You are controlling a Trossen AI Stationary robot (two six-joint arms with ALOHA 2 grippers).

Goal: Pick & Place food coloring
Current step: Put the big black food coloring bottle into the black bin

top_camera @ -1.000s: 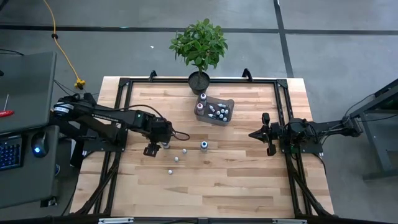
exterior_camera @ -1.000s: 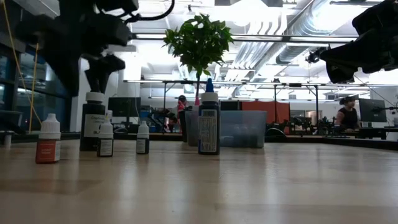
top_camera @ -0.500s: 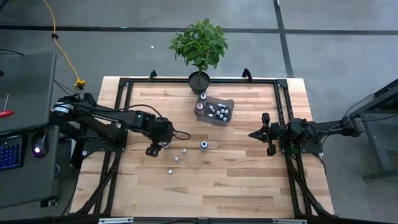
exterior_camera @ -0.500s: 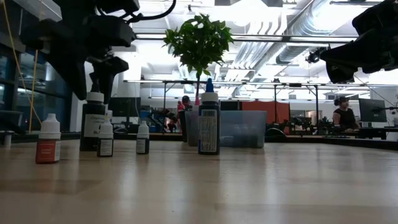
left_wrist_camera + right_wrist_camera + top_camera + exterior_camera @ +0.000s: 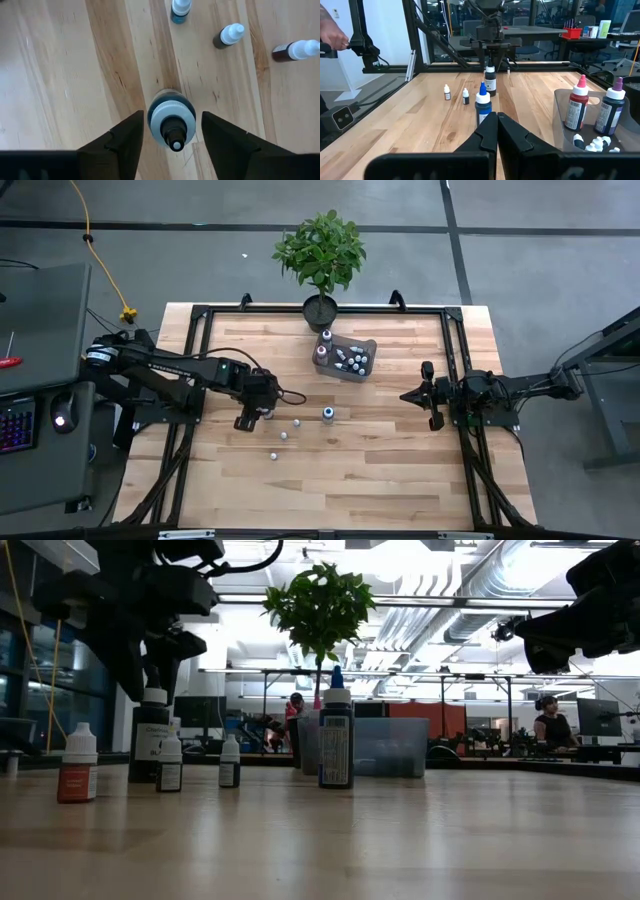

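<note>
My left gripper (image 5: pixel 172 131) straddles a white-capped food coloring bottle (image 5: pixel 171 118) standing at the table's nine o'clock, fingers spread, not yet pinching. Next I squeeze, lift, and carry toward the bin (image 5: pixel 366 364) at one o'clock. My right gripper (image 5: pixel 497 131) waits pressed together at three o'clock.

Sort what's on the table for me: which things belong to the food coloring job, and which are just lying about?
Job:
- black bottle between the left gripper's open fingers
- blue-capped bottle
- three small white-capped bottles
- bottles in the clear bin
- right gripper, shut, waiting at the right edge

Lying about:
- potted plant
</note>
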